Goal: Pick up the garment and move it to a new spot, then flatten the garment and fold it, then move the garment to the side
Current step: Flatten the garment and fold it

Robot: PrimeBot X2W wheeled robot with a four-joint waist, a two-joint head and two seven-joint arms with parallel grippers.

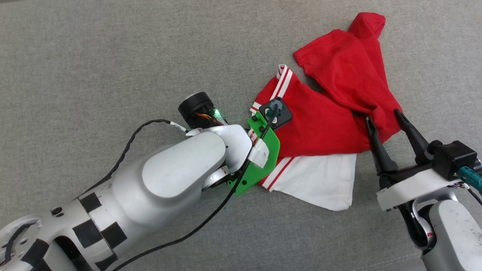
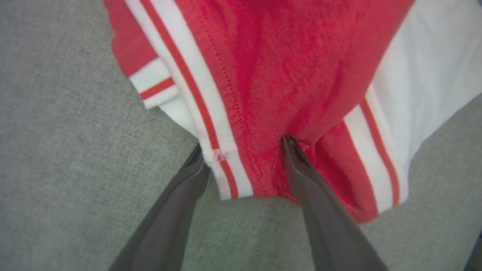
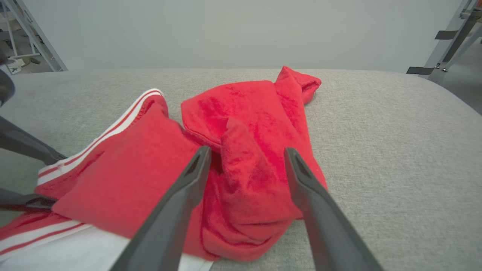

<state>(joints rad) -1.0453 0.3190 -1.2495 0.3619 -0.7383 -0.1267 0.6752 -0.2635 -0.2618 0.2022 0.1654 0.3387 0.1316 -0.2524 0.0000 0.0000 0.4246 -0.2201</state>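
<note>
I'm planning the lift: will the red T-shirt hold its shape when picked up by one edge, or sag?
Probably floppy: the T-shirt lies crumpled in soft folds, so it should sag. Likely light: the fabric looks thin. It may drag on the textured grey surface.

Silver arm shells [image 1: 177,169], black square markings [image 1: 113,234], black cable [image 1: 128,146], green bracket [image 1: 263,160], dark right gripper [image 1: 383,114].

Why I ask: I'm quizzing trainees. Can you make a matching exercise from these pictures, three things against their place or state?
Things
1. left pincer
2. right pincer
3. white sleeve

Places or states
A. lies flat on the grey surface, between the two arms
B. open, at the crumpled red part
C. open, astride the garment at its striped trim

Pairs: 1-C, 2-B, 3-A
</note>
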